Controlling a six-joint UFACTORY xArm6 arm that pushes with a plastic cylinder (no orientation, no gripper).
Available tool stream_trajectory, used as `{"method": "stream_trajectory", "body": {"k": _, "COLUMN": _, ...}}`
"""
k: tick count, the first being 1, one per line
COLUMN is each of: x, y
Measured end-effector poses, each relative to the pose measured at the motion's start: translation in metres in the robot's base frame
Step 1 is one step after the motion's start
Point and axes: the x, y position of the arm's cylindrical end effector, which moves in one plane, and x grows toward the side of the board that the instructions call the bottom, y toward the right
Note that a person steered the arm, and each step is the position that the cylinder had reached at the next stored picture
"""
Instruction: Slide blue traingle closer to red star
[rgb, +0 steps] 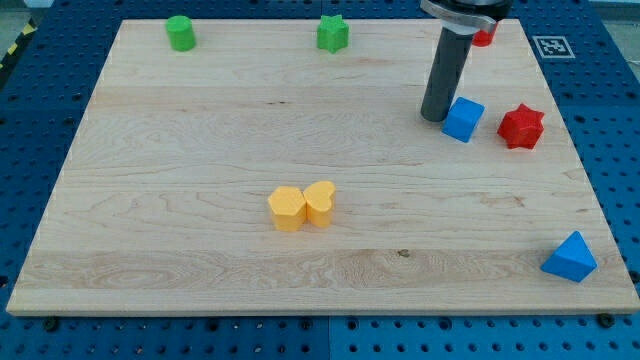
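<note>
The blue triangle (570, 258) lies near the board's bottom right corner. The red star (521, 126) sits at the right, well above the triangle. A blue cube (463, 119) stands just left of the star. My rod comes down from the view's top, and my tip (435, 117) rests on the board touching or almost touching the blue cube's left side. The tip is far from the blue triangle, up and to the left of it.
A yellow hexagon block (287, 209) and a yellow heart (320, 202) sit together at the centre. A green cylinder (181, 33) and a green star (333, 34) stand along the top edge. A red block (485, 37) is partly hidden behind the rod.
</note>
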Motion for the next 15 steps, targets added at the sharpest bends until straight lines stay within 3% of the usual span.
{"method": "stream_trajectory", "body": {"k": 2, "x": 0.063, "y": -0.006}}
{"method": "stream_trajectory", "body": {"k": 5, "x": 0.183, "y": 0.06}}
{"method": "stream_trajectory", "body": {"k": 7, "x": 0.213, "y": 0.061}}
{"method": "stream_trajectory", "body": {"k": 8, "x": 0.231, "y": 0.099}}
{"method": "stream_trajectory", "body": {"k": 12, "x": 0.214, "y": 0.181}}
{"method": "stream_trajectory", "body": {"k": 15, "x": 0.212, "y": 0.155}}
